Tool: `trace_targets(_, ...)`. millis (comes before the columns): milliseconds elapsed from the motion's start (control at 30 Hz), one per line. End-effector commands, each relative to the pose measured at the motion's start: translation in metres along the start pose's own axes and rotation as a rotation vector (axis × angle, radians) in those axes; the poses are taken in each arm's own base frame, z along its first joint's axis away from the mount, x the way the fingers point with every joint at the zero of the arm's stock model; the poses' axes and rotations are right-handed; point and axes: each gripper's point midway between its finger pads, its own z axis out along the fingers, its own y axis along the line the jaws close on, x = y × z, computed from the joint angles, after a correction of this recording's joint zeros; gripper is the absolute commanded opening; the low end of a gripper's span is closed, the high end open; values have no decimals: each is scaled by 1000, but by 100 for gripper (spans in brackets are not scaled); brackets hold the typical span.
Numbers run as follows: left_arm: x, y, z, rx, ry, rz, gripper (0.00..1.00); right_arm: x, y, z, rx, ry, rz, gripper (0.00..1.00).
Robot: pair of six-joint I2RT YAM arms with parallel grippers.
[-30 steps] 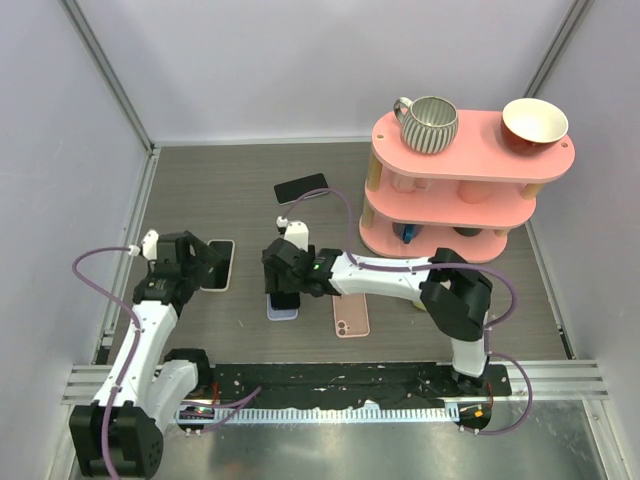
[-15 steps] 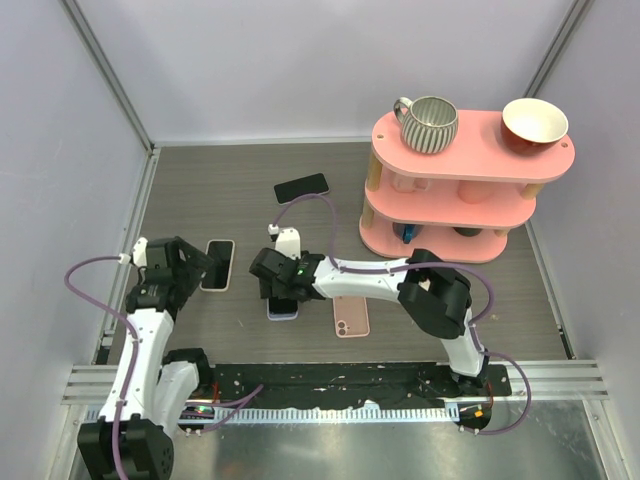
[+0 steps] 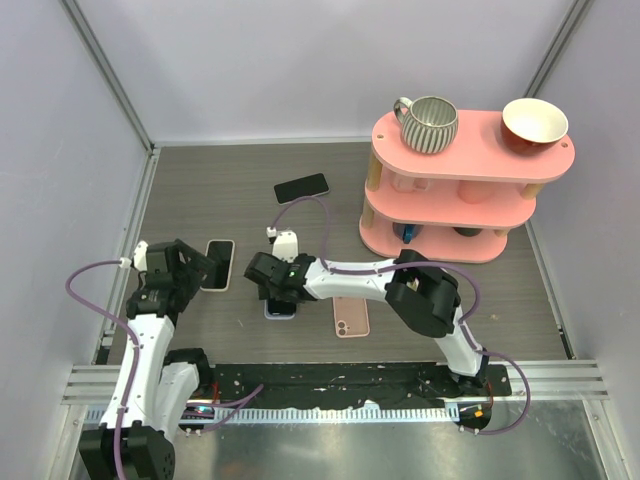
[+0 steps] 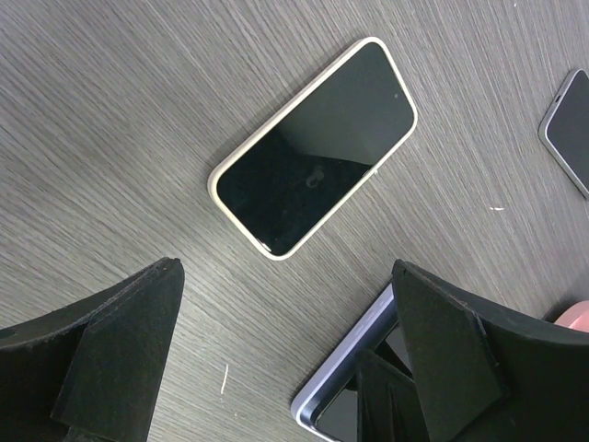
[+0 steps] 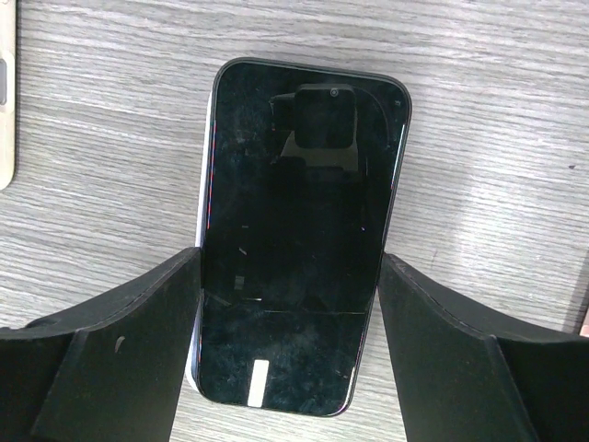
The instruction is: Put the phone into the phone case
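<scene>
Right wrist view: the phone [image 5: 299, 230] lies screen-up on top of the phone case [image 4: 348, 354], lengthwise in line with it. A pale strip of the case rim shows along one long edge only, so the phone appears offset sideways and resting on the rim rather than seated. The right end effector [image 5: 290, 276] straddles the phone's nearer half, one finger against each long edge, closed across its width.

Status: placement over the case appears done. The remaining work appears to be centring the phone and pressing its edges and corners down into the rim.

Location: the pair lies on the table [image 3: 250, 170], left of middle and towards the near edge.

The left end effector [image 4: 285, 295] hovers with its fingers wide and holds nothing, close to the table's left edge.

Surroundings:
- A cream-cased phone [image 3: 216, 264] lies just beside the left end effector.
- A pink phone [image 3: 351, 316] lies back-up, near the pair on the side towards the right edge.
- A black phone [image 3: 301, 187] lies towards the far edge.
- A pink tiered shelf [image 3: 455, 190] stands well apart at the right, carrying a striped mug [image 3: 430, 123] and a red bowl [image 3: 535, 122].

Obstructions: none lies on the pair. The pink and cream-cased phones are the closest neighbours.
</scene>
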Motion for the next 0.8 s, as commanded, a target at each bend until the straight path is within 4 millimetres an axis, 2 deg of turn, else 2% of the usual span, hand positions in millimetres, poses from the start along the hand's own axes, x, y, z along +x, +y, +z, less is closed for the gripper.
trace_targets(0, -3, -5, 0, 29, -14, -7, 100, -17, 19, -7, -18, -57, 51, 57)
trace_targets(200, -1, -7, 1, 43, -6, -12, 100, -21, 22, -14, -17, -67, 60, 57)
trace_targets(433, -1, -7, -1, 48, -4, -16, 100, -36, 29, -26, -37, -93, 78, 57)
trace_targets(767, -1, -8, -2, 59, -8, -11, 100, -31, 30, -15, -27, -94, 70, 57)
